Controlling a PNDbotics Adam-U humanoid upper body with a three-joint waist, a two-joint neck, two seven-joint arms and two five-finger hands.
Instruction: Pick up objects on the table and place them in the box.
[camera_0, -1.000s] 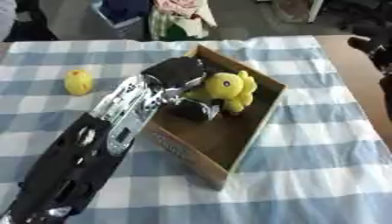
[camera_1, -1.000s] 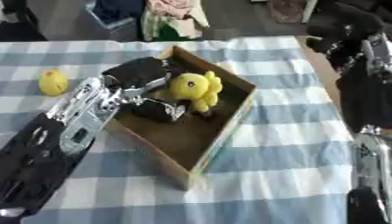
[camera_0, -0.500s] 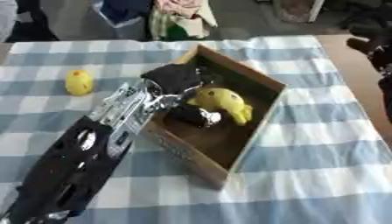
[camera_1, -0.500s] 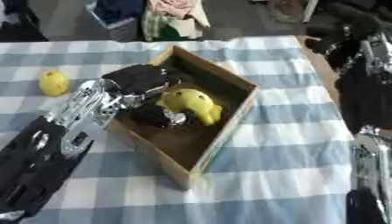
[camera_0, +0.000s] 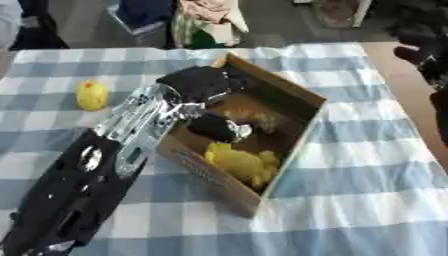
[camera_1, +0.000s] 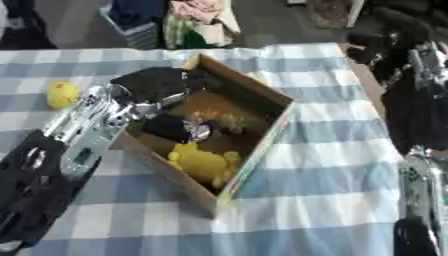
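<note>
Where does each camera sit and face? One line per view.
Left eye view: in the head, looking down at the box on the checked table; left robot hand reaches in from lower left.
Right eye view: same head, same downward look; right arm shows along the right edge.
Shared: box, yellow toy inside, left robot hand.

One box (camera_0: 297, 134), two yellow toys (camera_0: 241, 165) (camera_0: 92, 94), one dark object (camera_0: 214, 128).

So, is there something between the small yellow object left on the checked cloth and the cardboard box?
Yes. The robot's left hand and its silver forearm lie between the small yellow object and the open cardboard box, over the box's far-left wall.
</note>
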